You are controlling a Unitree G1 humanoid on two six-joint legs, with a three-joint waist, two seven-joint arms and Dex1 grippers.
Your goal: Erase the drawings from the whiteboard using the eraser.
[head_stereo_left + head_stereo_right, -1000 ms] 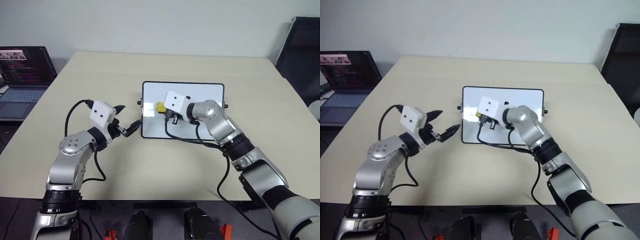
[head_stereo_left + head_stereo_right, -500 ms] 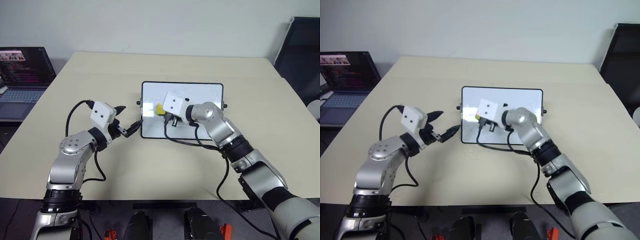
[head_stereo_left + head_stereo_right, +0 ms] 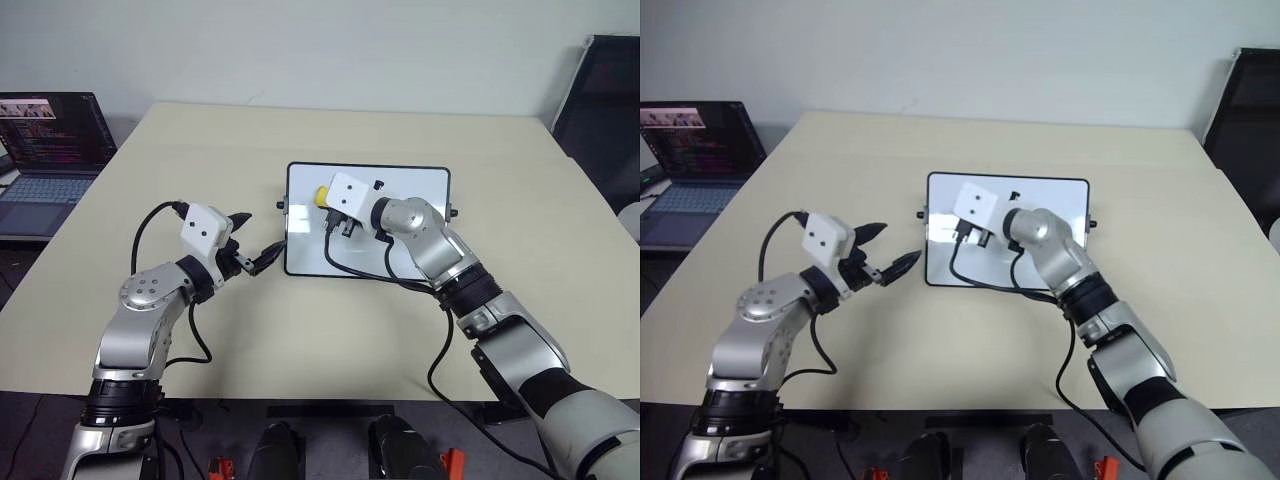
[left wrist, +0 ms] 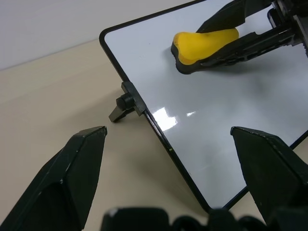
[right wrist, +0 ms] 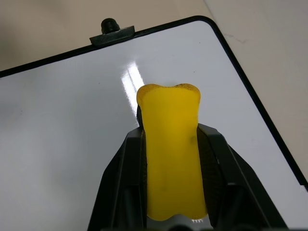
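Observation:
The whiteboard [image 3: 420, 220] lies flat in the middle of the beige table, and its bare parts look blank white. The drawings cannot be made out on it. My right gripper [image 3: 326, 200] is shut on the yellow eraser [image 3: 322, 194], pressing it on the board near the far left corner. From the right wrist, the eraser [image 5: 171, 159] sits clamped between both black fingers [image 5: 127, 163] over the glossy board [image 5: 57, 120]. My left gripper [image 3: 257, 238] hovers open just off the board's left short side, touching nothing. The left wrist view shows the board's knob [image 4: 126, 102] and the eraser [image 4: 204, 41].
An open laptop [image 3: 45, 140] sits on a desk to the far left. A black chair [image 3: 605, 100] stands at the back right. The right arm's black cable [image 3: 350, 270] loops over the board's near edge. Bare tabletop [image 3: 330, 330] lies in front of the board.
My right gripper has carried the eraser across the board toward its far edge, and the board has shifted slightly to the right. The left arm has stayed still.

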